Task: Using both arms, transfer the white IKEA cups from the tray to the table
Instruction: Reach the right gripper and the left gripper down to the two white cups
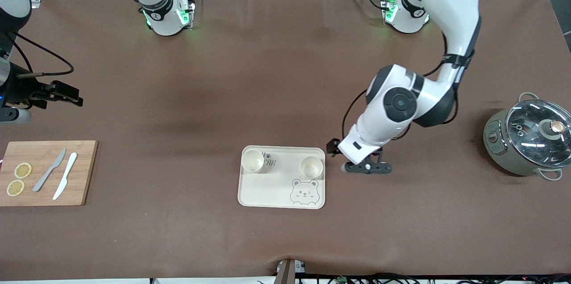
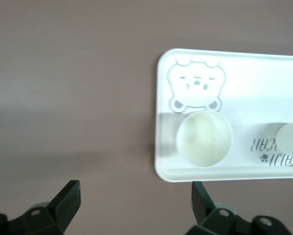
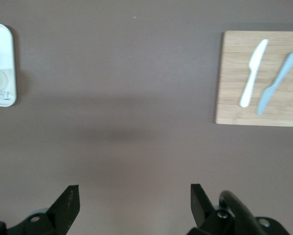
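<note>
Two white IKEA cups stand upright on a cream bear tray (image 1: 282,195), one (image 1: 253,161) toward the right arm's end and one (image 1: 312,167) toward the left arm's end. My left gripper (image 1: 368,168) hangs open and empty over the bare table, just beside the tray's edge by the second cup. In the left wrist view that cup (image 2: 204,138) sits on the tray (image 2: 283,78) off to one side of the open left gripper (image 2: 135,200). My right gripper (image 1: 76,96) is open and empty at the right arm's end of the table, and the right wrist view shows only bare table between the open right gripper (image 3: 135,203).
A wooden cutting board (image 1: 87,172) with lemon slices (image 1: 22,170), a grey knife (image 1: 50,170) and a white knife (image 1: 65,181) lies at the right arm's end. A grey-green pot with a glass lid (image 1: 528,141) stands at the left arm's end.
</note>
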You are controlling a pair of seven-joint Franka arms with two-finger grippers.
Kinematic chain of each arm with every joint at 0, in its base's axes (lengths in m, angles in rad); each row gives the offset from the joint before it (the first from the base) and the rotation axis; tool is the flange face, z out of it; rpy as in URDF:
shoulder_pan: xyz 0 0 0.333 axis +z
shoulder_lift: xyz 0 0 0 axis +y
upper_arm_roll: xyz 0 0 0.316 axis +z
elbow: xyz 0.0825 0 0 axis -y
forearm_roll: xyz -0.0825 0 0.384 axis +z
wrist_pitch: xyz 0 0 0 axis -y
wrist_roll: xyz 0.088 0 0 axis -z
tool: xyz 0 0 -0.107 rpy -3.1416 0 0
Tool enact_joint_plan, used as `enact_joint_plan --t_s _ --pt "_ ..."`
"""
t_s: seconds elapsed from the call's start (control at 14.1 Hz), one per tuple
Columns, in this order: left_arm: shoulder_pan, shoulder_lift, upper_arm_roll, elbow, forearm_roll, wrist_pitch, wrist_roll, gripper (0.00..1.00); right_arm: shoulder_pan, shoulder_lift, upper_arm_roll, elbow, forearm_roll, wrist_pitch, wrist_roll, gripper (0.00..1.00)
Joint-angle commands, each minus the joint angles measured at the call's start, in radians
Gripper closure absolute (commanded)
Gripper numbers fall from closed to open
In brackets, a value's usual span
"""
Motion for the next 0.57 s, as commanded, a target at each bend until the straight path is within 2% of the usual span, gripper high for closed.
enact_joint_plan --t_s 0.0,0.14,0.5 --pt "-0.032 0.079 0.004 0.023 0.024 0.089 -0.059 0.0 0.004 0.059 0.001 0.024 0.066 0.022 0.015 0.0" --pt "-0.063 0.108 0.008 0.023 0.024 0.131 -0.109 0.0 0.009 0.087 0.001 0.024 0.073 0.045 0.056 0.0" --pt "-0.083 0.1 0.011 -0.014 0.032 0.121 -0.145 0.04 0.094 0.137 0.003 0.024 0.075 0.093 0.213 0.0"
